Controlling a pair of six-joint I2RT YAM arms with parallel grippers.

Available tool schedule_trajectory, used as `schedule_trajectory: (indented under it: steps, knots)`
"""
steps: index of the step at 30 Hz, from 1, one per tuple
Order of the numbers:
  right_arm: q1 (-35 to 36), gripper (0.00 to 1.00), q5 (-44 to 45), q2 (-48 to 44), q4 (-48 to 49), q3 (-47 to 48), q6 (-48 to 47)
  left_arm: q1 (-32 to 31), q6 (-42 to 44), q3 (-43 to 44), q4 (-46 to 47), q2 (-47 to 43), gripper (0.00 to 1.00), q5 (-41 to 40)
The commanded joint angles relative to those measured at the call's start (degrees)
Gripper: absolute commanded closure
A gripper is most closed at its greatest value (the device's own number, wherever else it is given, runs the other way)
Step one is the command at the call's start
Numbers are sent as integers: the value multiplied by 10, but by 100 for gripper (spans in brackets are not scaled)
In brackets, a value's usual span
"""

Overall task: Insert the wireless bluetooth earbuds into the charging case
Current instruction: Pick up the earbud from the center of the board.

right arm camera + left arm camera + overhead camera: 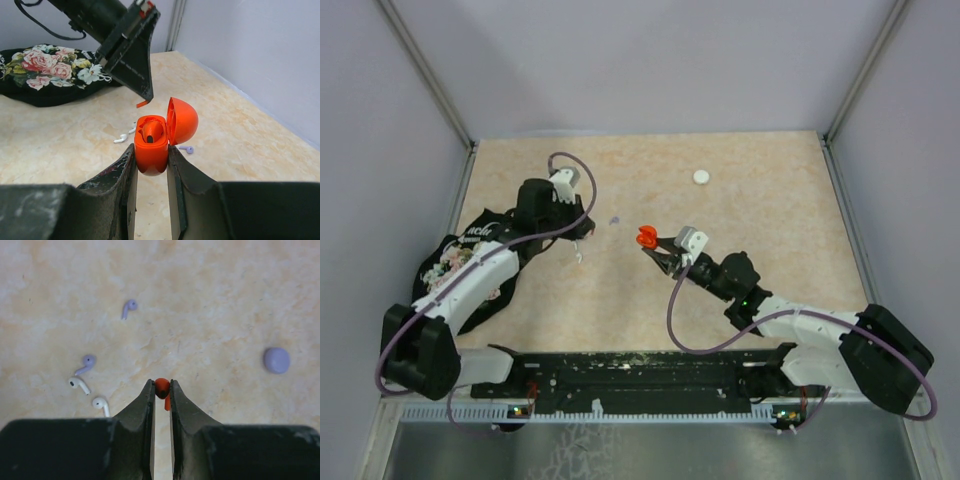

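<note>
The table (225, 300) is a matt slab mottled in beige and cream, stone-like in pattern. The left gripper (161, 386) has dark, scuffed, wedge-shaped fingers (142, 407) drawn almost together, with only a thin slit between them. Pinched at their very tips is a red earbud (161, 388), glossy and rounded, with its stem showing just below.

Ahead of this gripper and to its left lie the far lilac earbud (129, 307) and the near lilac earbud (86, 362), each a small bulb on a short stalk. Closer in are the left white earbud (79, 385) and the right white earbud (101, 404), of the same form; none touches another. Well off to the gripper's right sits a lilac case (276, 360) — a smooth, rounded pebble.

The right gripper (150, 152) is set narrow and clamps the charging case (151, 162) by its sides. The case is shiny orange-red plastic, egg-shaped, held clear of the table. Its domed lid (182, 120) is hinged open toward the gripper's right, and a seated earbud (150, 132), dark at the tip, lies inside.

The left gripper hangs just above and beyond the case. Farther beyond, to the left, lies a floral bag (50, 70) of black cloth printed with pink roses. In the top view a white disc (701, 177) lies well beyond the right gripper.
</note>
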Motion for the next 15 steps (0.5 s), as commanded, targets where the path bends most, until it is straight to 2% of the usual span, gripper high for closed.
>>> schedule_trajectory:
  steps: [1, 7, 15]
  knots:
    - [-3, 100, -18, -8, 25, 34, 10, -1, 3, -23, 88, -64, 93, 80]
    - [3, 100, -31, 4, 27, 52, 14, -1, -14, -46, 175, -144, 92, 142]
    - [5, 100, -45, 29, 62, 74, 40, -1, -50, -61, 282, -204, 92, 248]
